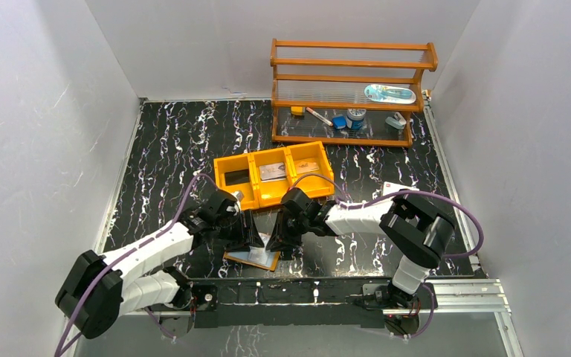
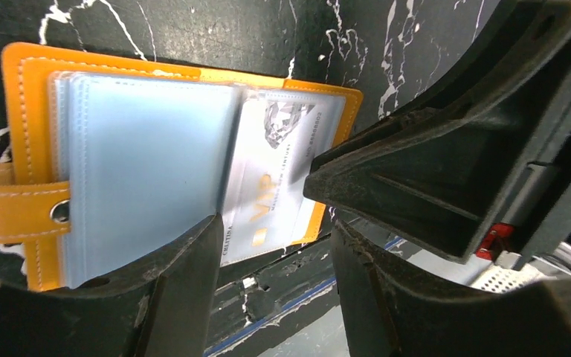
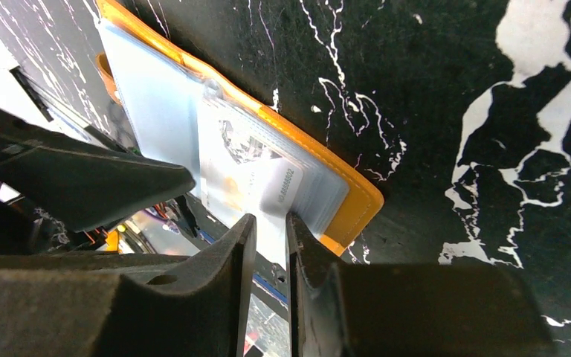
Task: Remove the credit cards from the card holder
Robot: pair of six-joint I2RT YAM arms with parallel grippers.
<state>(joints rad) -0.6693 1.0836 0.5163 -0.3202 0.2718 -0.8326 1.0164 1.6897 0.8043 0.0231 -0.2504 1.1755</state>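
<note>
Card holder (image 1: 253, 258) (image 2: 30, 89) (image 3: 357, 195): orange-tan, lying open and flat on the table at its near edge, between the two arm bases and under both grippers.
Pockets (image 2: 149, 163): pale blue-grey and shiny, fanned over the left half of the holder; the left wrist view shows these empty.
Snap tab (image 2: 7, 212): sticks out from the holder's left edge, unfastened.
Credit card (image 2: 268, 186) (image 3: 271, 195): silvery white with gold lettering, lying in the right-hand pocket, its near edge sticking out past the pocket mouth.
Right gripper (image 1: 281, 236) (image 3: 270, 222): comes in from the right, jaws slightly apart at the protruding near edge of the credit card.
Left gripper (image 1: 249, 232) (image 2: 275, 230): comes in from the left, jaws apart and holding nothing; one fingertip (image 2: 193, 253) stands over the blue pockets by the fold, and whether it presses there cannot be told.
Tray (image 1: 256, 195): orange, three compartments, just beyond the grippers; flat cards lie in its middle and right compartments.
Shelf (image 1: 349, 67): wooden, at the far right, with small items on it.
Table (image 1: 171, 141): black with white veining.
</note>
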